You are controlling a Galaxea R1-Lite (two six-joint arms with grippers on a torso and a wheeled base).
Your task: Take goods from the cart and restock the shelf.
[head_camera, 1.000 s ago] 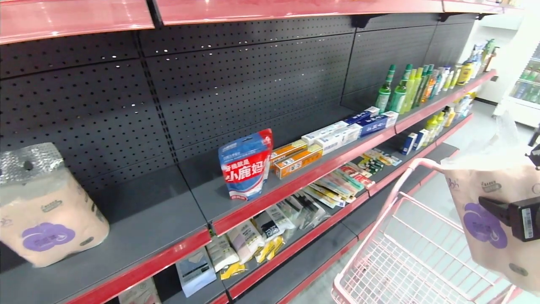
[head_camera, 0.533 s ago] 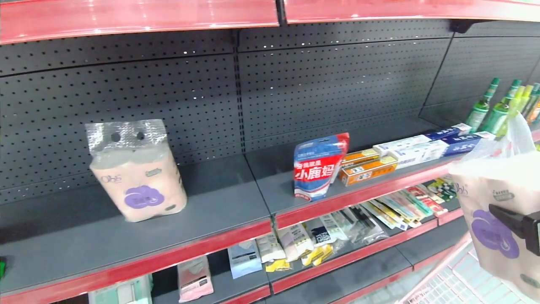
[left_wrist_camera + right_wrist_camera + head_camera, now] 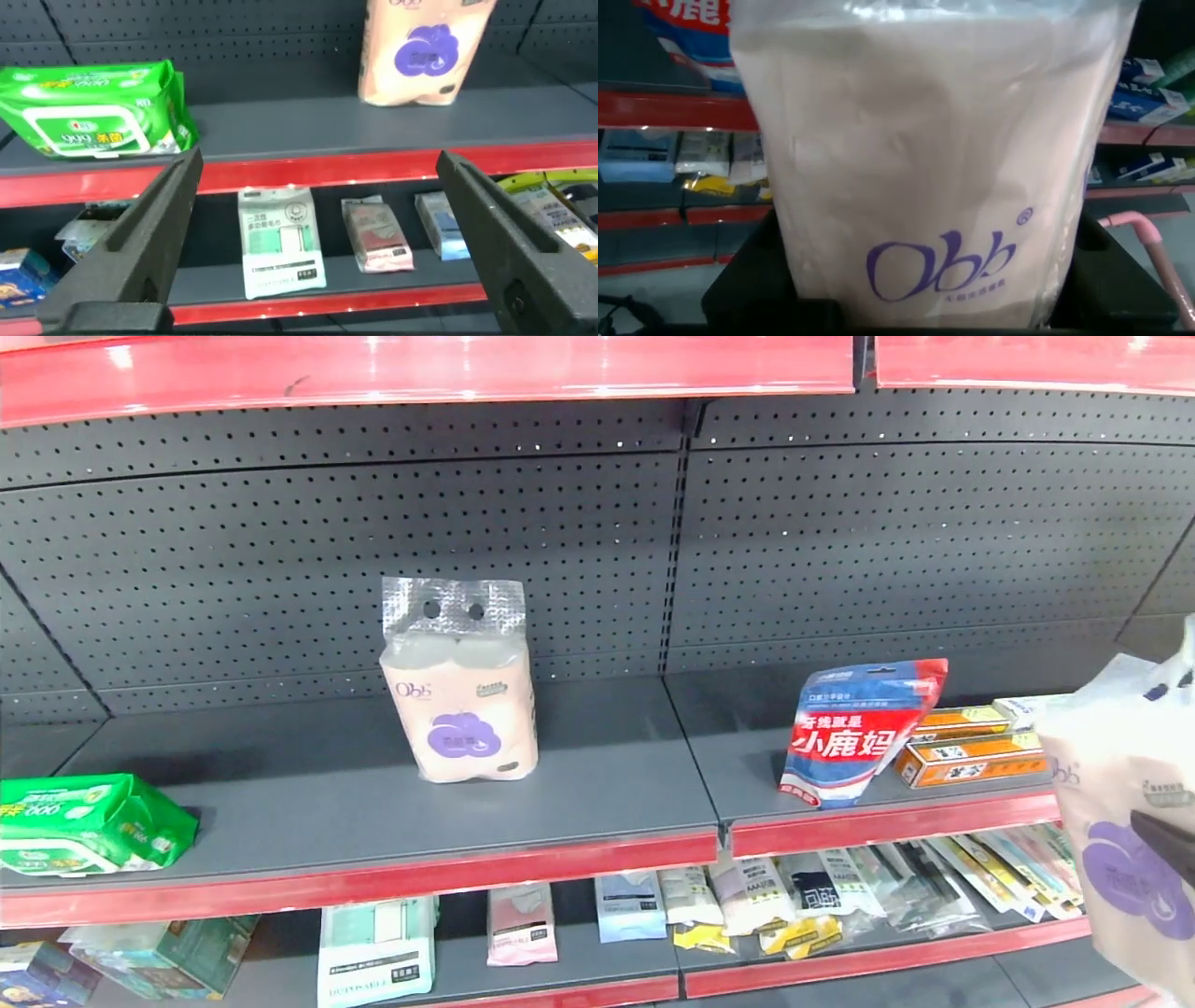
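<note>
A pale pink toilet-paper pack (image 3: 459, 709) with a purple cloud mark stands upright on the grey middle shelf (image 3: 308, 812). A second pack of the same kind (image 3: 1120, 803) hangs at the head view's right edge, in front of the shelf's red lip, with my right gripper (image 3: 924, 275) shut on it; one black finger (image 3: 1165, 840) crosses its front. My left gripper (image 3: 320, 166) is open and holds nothing. It faces the red shelf edge, below and left of the standing pack (image 3: 425, 51).
A green wipes pack (image 3: 89, 821) lies at the shelf's left end. A blue and red pouch (image 3: 859, 733) and orange boxes (image 3: 971, 756) stand at the right. Small packets (image 3: 523, 924) fill the lower shelf. The pink cart rim (image 3: 1150, 257) is beside the held pack.
The head camera has swung left, so the shelf slid right in view and the cart left the picture. The held pack stays at the right edge in my right gripper.
</note>
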